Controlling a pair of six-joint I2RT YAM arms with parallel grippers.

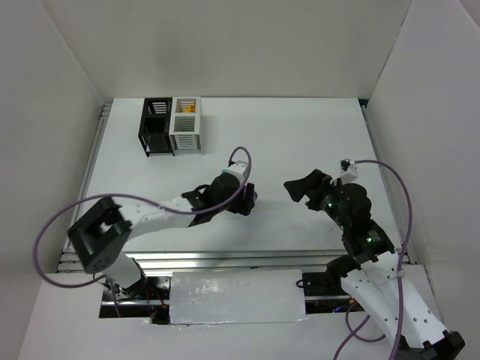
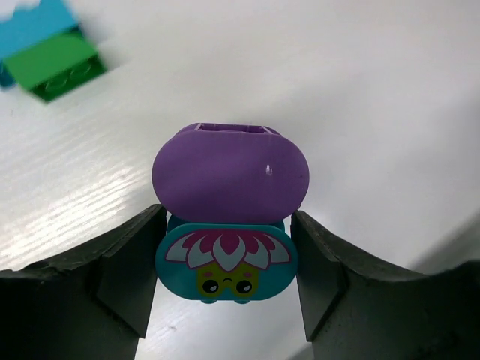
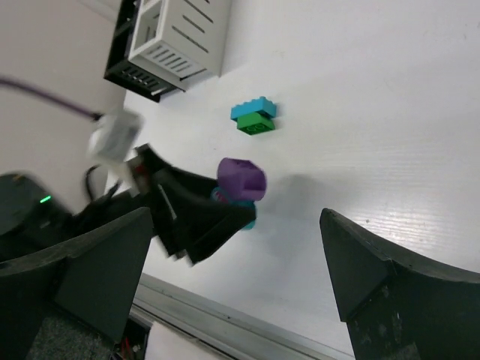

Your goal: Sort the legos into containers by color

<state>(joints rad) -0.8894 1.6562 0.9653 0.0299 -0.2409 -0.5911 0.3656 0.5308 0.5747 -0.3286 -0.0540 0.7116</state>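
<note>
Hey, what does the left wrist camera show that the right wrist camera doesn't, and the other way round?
Left wrist only: the flower face printed on the teal piece held in the left gripper. Right wrist only: the black bin and the white bin. Both: the purple lego sitting on that teal piece, and the joined blue and green bricks beyond it.

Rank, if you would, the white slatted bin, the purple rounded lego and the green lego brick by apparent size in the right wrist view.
1. White slatted plastic bin, partly cropped.
2. Purple rounded lego.
3. Green lego brick, though likely farther from the camera, so unsure.
</note>
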